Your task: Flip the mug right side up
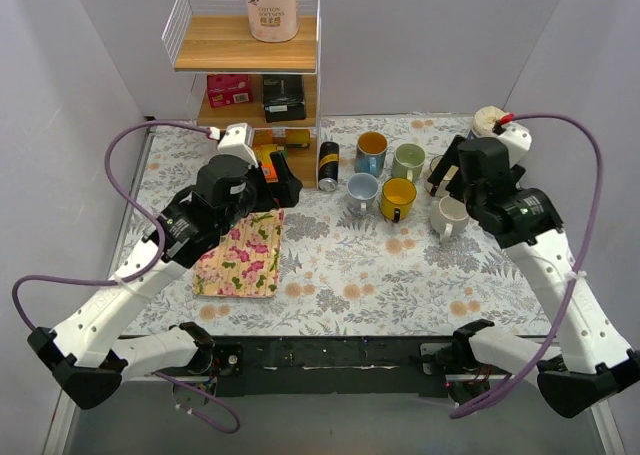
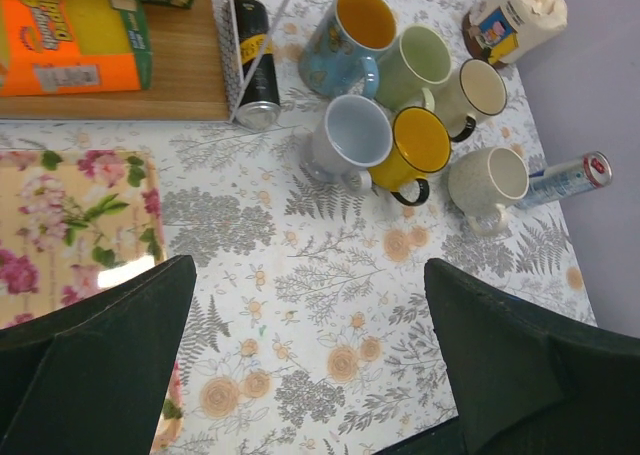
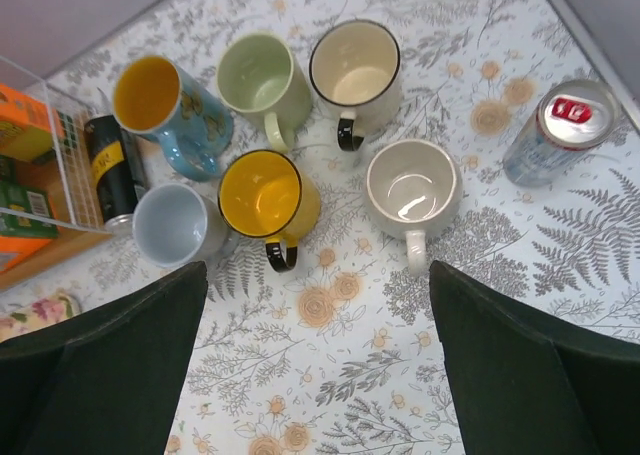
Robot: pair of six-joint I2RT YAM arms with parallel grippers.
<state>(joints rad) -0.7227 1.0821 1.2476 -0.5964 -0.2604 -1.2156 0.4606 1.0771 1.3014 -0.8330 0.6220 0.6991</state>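
Several mugs stand in a cluster at the back middle of the table, all with their mouths up: a blue mug (image 1: 371, 153) (image 3: 165, 105), a green mug (image 1: 408, 161) (image 3: 262, 77), a cream black-rimmed mug (image 3: 355, 65), a pale blue mug (image 1: 362, 191) (image 3: 175, 225), a yellow mug (image 1: 398, 198) (image 3: 265, 195) and a white speckled mug (image 1: 450, 216) (image 3: 412, 187). My right gripper (image 3: 315, 365) is open and empty above the cloth at the right side of the cluster. My left gripper (image 2: 310, 365) is open and empty, to the left of the cluster.
A floral tray (image 1: 242, 253) lies at the left. A wire shelf rack (image 1: 245, 45) with a paper roll (image 1: 271, 5) and boxes stands at the back. A black can (image 1: 327, 165) stands beside it. A silver can (image 3: 560, 135) lies right of the mugs.
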